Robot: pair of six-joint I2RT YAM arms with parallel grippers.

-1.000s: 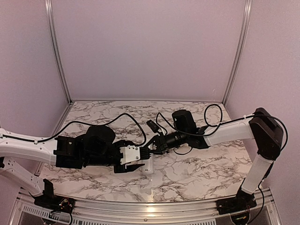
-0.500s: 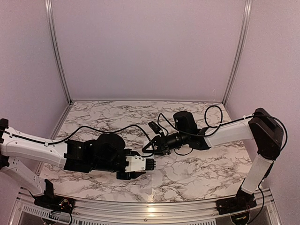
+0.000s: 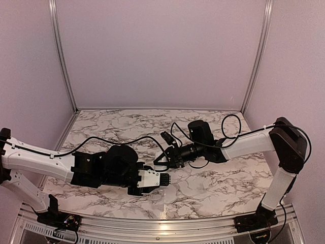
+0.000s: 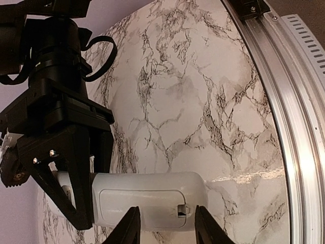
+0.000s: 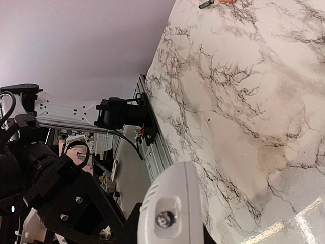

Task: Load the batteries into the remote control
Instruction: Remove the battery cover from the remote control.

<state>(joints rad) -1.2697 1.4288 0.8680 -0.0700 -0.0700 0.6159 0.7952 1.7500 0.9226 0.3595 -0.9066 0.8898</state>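
So, what's the left gripper (image 4: 165, 226) up to? From its own wrist cam the fingers (image 4: 129, 229) look spread partway with nothing pinched between them, just hanging in front of the back of the remote control (image 4: 152, 180).

> Yeah, not gripping anything as far as I can see. The tips sit either side of the cover plate (image 4: 137, 206), close to its little latch (image 4: 183, 209). I can't tell if they're touching. The right gripper (image 4: 84, 190) does the holding, pressed together on the other end of the remote. That puts the remote over the middle of the bench (image 4: 203, 101), a bit toward the near edge. It's lifted, not resting on the marble.

So which step is this? No batteries in yet?

> My guess is they're getting the cover off. It looks seated, so loading hasn't started. Next move probably needs a left fingertip to catch that latch and slide or pry the plate off while the right one keeps the remote from twisting. It's a small target, so it'll need careful lining up.

And the count?

> One remote, one cover plate, two grippers. The batteries (image 5: 224, 1) are the iffy bit. The right wrist cam shows small slim things on the marble at its very top edge, one of them orange, cut off by the frame. I can't count them or say where on the bench they lie, and the overhead view doesn't show them.
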